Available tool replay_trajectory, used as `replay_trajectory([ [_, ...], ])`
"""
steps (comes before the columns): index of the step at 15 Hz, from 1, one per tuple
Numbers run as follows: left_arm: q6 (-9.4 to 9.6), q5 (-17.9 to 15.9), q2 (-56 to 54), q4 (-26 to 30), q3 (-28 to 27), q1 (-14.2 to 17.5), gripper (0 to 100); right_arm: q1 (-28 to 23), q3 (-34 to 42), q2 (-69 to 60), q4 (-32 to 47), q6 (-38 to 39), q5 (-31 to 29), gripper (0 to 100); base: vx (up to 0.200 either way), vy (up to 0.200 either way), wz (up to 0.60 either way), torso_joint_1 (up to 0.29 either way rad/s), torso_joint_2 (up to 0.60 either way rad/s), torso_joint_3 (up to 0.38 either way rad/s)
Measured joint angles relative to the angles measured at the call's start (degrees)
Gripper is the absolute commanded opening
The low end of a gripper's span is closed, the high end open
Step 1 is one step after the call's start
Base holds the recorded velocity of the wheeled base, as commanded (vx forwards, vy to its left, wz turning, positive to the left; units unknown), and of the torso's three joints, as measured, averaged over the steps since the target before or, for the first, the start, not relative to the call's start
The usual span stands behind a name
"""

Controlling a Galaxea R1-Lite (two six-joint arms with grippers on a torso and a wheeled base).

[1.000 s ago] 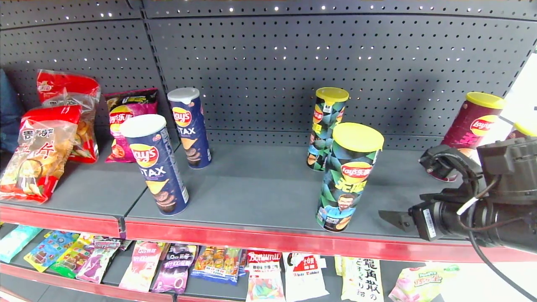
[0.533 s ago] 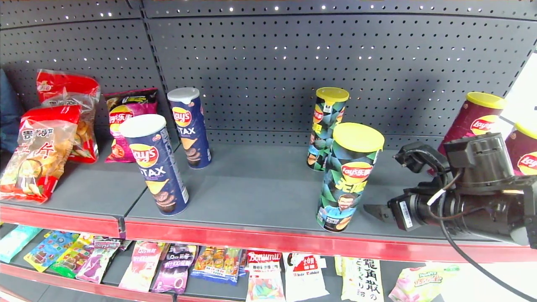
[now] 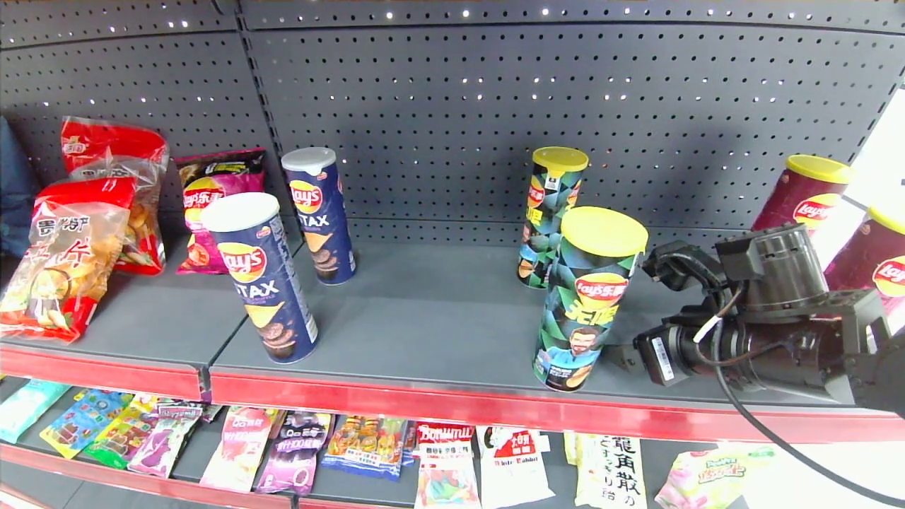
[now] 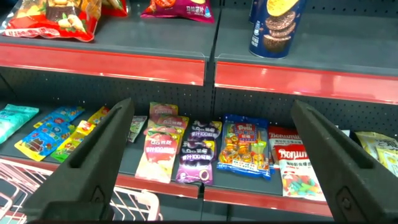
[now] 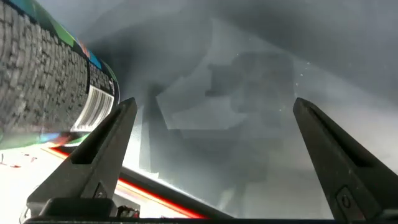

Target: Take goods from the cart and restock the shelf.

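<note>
Over the last second the right arm has slid to the robot's left along the front of the shelf (image 3: 424, 318). A second ago the right gripper (image 5: 214, 102) was well apart from the green can (image 3: 590, 297). Now its lower tip sits just beside the can's base, partly hidden behind it, and whether they touch cannot be told. As the arm moved across, more of the nearer dark red can (image 3: 880, 258) on the far right came into sight. None of the cans has shifted.

The green can stands upright with its long axis vertical and its yellow lid on top. Its printed side faces the front of the shelf. It is at the front, right behind the red lip (image 3: 424, 403). In the right wrist view the jaws are spread wide with only bare shelf between them, and the can lies outside them, next to one finger.

The left gripper (image 4: 211, 106) is lower down, with its jaws also wide and holding nothing. It faces the sweet packets (image 4: 199, 152) on the lower shelf.

Farther back, a second green can (image 3: 551, 212) stands upright near the back wall. Another dark red can (image 3: 806, 194) stands to the right. Two blue cans (image 3: 265, 279) and some snack bags (image 3: 63, 254) are on the left.
</note>
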Motion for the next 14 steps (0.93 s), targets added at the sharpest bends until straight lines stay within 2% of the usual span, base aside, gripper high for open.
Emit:
replay_trajectory([
  [14,0.02,-0.02,0.0,0.0,0.0,-0.02,100,2.99,-2.17,1.87,0.06,-0.02,-0.18,100,0.0,0.0,0.0,0.0,0.0,0.0],
])
